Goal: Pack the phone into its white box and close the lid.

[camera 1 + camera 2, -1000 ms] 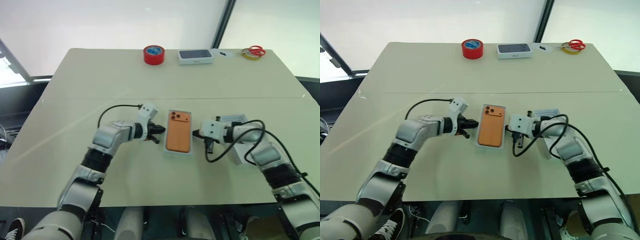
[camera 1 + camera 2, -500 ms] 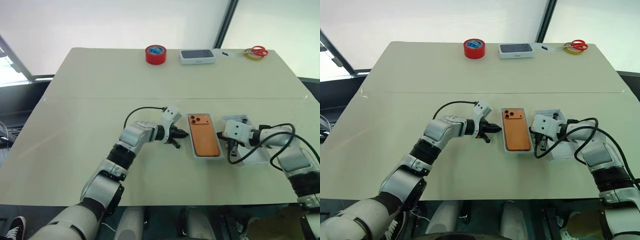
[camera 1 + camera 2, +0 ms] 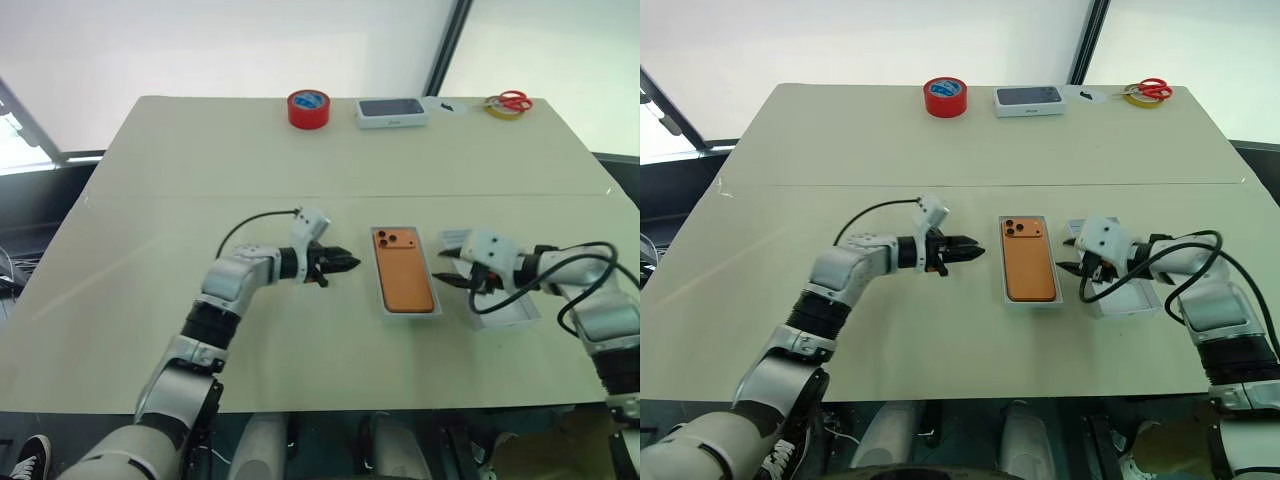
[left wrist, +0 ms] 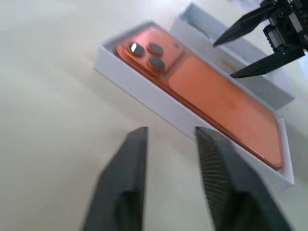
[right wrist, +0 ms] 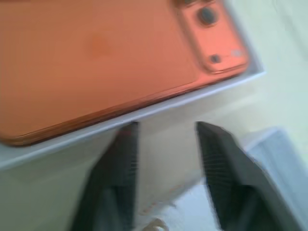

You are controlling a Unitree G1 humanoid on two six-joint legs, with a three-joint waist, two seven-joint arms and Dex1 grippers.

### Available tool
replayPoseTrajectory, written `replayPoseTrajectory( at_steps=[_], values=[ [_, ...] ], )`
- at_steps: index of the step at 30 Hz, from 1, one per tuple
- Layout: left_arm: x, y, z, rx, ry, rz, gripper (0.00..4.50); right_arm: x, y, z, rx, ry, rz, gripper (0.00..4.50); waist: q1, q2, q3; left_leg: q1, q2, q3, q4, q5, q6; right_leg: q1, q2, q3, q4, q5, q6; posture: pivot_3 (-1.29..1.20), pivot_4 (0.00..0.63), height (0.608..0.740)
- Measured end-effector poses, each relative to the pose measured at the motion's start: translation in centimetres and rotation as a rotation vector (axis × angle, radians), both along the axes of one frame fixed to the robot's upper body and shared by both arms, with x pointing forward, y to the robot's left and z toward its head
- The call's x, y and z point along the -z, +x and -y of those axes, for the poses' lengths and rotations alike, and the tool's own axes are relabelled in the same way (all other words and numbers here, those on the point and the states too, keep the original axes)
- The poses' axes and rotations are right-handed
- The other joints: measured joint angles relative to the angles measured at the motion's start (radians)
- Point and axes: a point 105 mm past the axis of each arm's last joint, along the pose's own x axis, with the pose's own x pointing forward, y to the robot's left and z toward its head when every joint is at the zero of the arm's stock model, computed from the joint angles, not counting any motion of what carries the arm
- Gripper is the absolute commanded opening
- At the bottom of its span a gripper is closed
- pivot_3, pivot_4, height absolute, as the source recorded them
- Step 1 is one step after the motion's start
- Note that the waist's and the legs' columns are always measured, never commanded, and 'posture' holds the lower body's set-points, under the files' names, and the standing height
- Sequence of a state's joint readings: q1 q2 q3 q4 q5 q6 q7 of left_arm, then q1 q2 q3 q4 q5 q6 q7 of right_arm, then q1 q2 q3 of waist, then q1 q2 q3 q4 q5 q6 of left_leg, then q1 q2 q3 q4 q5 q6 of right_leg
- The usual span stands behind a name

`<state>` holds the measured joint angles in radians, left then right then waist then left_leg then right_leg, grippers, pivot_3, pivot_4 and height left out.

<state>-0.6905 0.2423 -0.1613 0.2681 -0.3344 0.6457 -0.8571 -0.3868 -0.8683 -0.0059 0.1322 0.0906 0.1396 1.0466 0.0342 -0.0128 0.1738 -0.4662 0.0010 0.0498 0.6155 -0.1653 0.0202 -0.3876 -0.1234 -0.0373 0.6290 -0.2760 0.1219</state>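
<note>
The orange phone (image 3: 403,270) lies back up in the shallow white box (image 4: 144,89) near the middle of the table, its camera lenses at the far end. My left gripper (image 3: 340,265) hovers a short way left of the box, pointing at it, open and empty. My right gripper (image 3: 452,270) is close to the box's right side, also open with nothing between its fingers; it shows as well in the left wrist view (image 4: 224,60). The white lid (image 3: 500,305) lies open side up just right of the box, partly under my right hand.
At the table's far edge stand a red tape roll (image 3: 308,108), a dark-topped white box (image 3: 392,112) and red-handled scissors (image 3: 514,101) beside a yellow ring. A seam (image 3: 200,196) crosses the table beyond the box.
The box with the phone slid to the right, pushed by my left gripper. Both grippers, shut before, have since drawn back a little from its sides and opened.
</note>
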Motion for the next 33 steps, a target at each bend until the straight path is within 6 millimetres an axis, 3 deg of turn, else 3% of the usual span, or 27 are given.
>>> replayPoseTrajectory(
  at_steps=[2,4,9,13,16,22,29,33],
  values=[
    [-1.0,0.1,-1.2,-0.012,0.006,0.079,4.00,-1.3,0.2,0.3,0.045,0.053,0.023,4.49,0.001,0.000,0.000,0.000,0.000,0.000,-0.001,-0.001,-0.001,0.000,0.000,0.000,0.000,0.000,0.000,0.00,0.150,0.740],
    [-1.1,-0.4,-2.3,-0.001,0.021,0.142,4.00,-1.3,-0.1,0.7,0.092,0.082,0.007,4.49,0.004,0.000,0.000,0.000,0.000,0.000,-0.001,0.000,-0.001,0.000,-0.002,0.000,-0.001,0.000,0.000,0.00,0.150,0.740],
    [-0.7,-2.3,-5.4,0.055,0.036,0.254,4.00,1.8,-1.0,2.7,0.331,0.103,-0.092,4.49,0.002,0.001,0.000,-0.002,-0.001,0.001,-0.001,-0.001,-0.002,-0.002,-0.005,0.000,-0.001,0.000,-0.001,0.00,0.150,0.740],
    [-1.8,-3.4,-7.7,0.094,0.018,0.349,4.00,0.9,-1.7,2.4,0.464,0.157,-0.138,4.49,-0.006,0.002,-0.001,-0.001,0.000,0.001,-0.002,-0.001,-0.002,-0.003,-0.005,0.001,-0.001,0.000,-0.001,0.00,0.150,0.740],
    [-2.1,-4.8,-8.9,0.145,0.022,0.411,4.00,1.4,-2.9,1.1,0.531,0.175,-0.224,4.49,-0.009,0.002,-0.001,-0.001,0.000,0.001,-0.003,-0.002,-0.002,-0.005,-0.005,0.000,-0.002,0.000,-0.001,0.00,0.150,0.740],
    [-1.6,-6.6,-9.5,0.220,0.031,0.475,4.00,3.1,-5.3,-0.4,0.606,0.207,-0.448,4.49,-0.015,0.002,-0.001,-0.002,0.000,0.001,-0.002,-0.002,-0.001,-0.006,-0.006,0.001,-0.004,0.000,-0.002,0.00,0.150,0.740],
    [-2.0,-7.6,-9.5,0.287,0.046,0.564,4.00,1.3,-4.5,-0.5,0.700,0.263,-0.519,4.49,-0.027,0.003,-0.001,-0.002,0.000,0.002,-0.004,-0.002,-0.001,-0.007,-0.005,0.001,-0.005,0.000,-0.002,0.00,0.150,0.740],
    [-2.1,-7.7,-9.6,0.297,0.059,0.587,4.00,1.5,-4.0,-0.7,0.714,0.231,-0.527,4.49,-0.028,0.003,-0.001,-0.004,0.000,0.002,-0.004,-0.002,0.000,-0.008,-0.005,0.000,-0.005,0.000,-0.002,0.00,0.150,0.740]
  ],
)
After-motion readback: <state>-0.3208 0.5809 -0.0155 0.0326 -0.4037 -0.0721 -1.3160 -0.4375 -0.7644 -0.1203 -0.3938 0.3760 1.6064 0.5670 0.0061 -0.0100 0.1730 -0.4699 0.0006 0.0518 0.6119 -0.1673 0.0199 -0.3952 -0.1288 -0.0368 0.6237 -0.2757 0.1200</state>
